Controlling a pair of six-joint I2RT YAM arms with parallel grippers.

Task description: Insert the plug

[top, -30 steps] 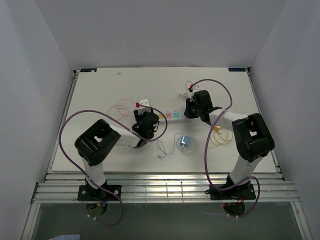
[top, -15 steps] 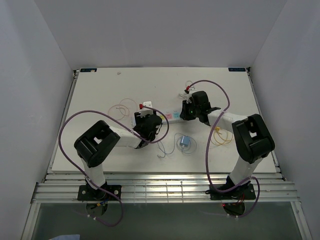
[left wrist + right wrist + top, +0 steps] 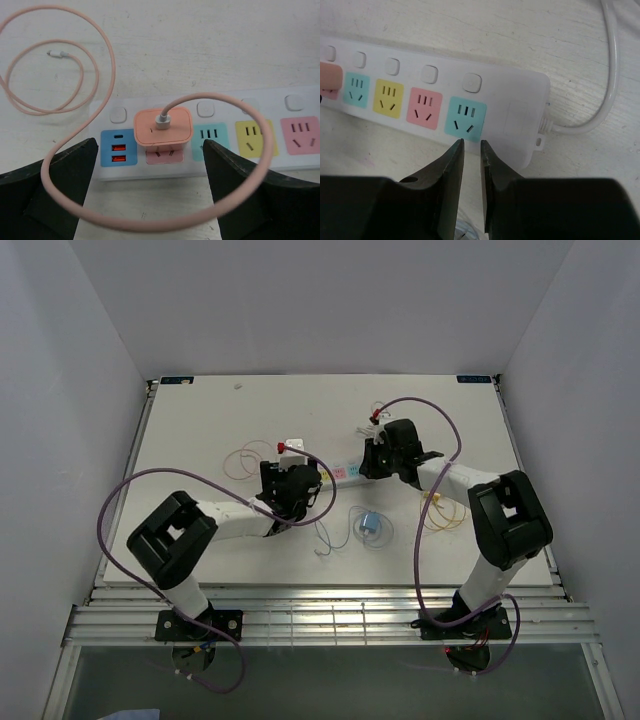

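The left pincer (image 3: 150, 152) stands wide apart, a finger on each side of the pink plug (image 3: 162, 126), gripping nothing. That plug sits pushed into the power strip (image 3: 267, 102) on the table (image 3: 200, 40), so the insertion looks done. The right pincer (image 3: 470, 145), nearly together and empty, hovers by the strip's end.
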